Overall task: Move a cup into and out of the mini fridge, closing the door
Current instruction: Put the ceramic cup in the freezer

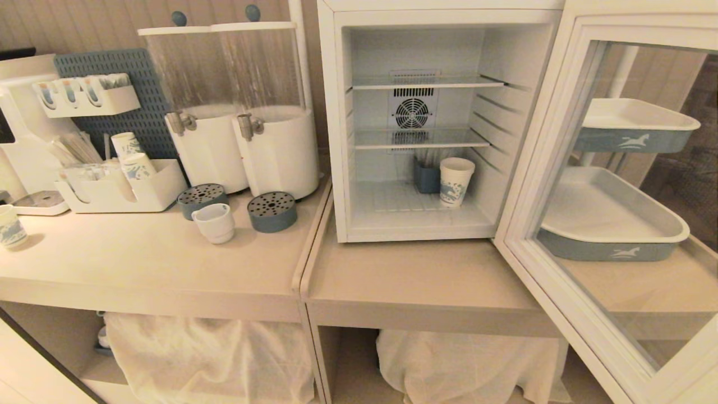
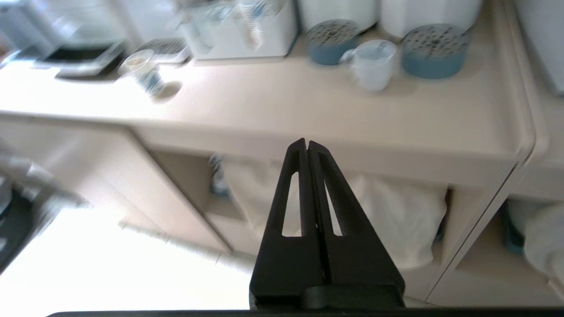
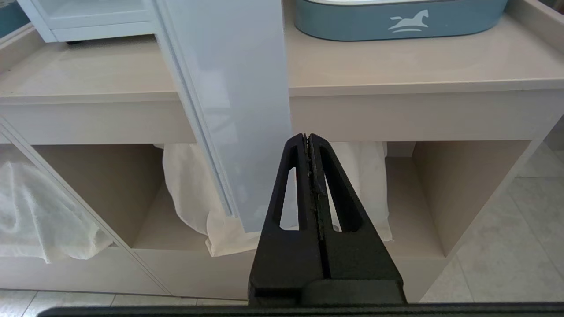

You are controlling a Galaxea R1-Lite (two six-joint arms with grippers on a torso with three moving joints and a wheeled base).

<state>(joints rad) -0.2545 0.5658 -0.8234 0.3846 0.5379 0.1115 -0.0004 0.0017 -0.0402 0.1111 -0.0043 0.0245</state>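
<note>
Mini fridge (image 1: 437, 120) stands on the right-hand tabletop (image 1: 415, 280), door (image 1: 611, 213) swung wide open toward the right; through its glass two blue-sided trays are visible, one above the other. Inside the fridge, bottom level: one patterned paper cup (image 1: 455, 181) upright, with a small dark blue container (image 1: 427, 177) just beside it toward the back. Both wire shelves above carry nothing visible. The cup (image 1: 214, 222), squat and white, sits upright outside the fridge on the left-hand tabletop (image 1: 140, 258), between two round blue drip trays (image 1: 272, 211) and in front of the pair of white drink dispensers (image 1: 241, 112). Further left: a white organiser with paper cups and sticks, and another patterned paper cup (image 1: 10, 225) at the far edge. Neither arm shows in the head view. Left pincer (image 2: 307, 143): tips pressed together, holding nothing, hanging off the front edge of the left tabletop, well apart from the cup (image 2: 373, 62), which appears blurred beyond it. Right pincer (image 3: 307, 136): tips together, empty, low in front of the cabinet, near the lower edge of the open door (image 3: 229, 110). White cloth hangs in the open compartments under both tabletops.
</note>
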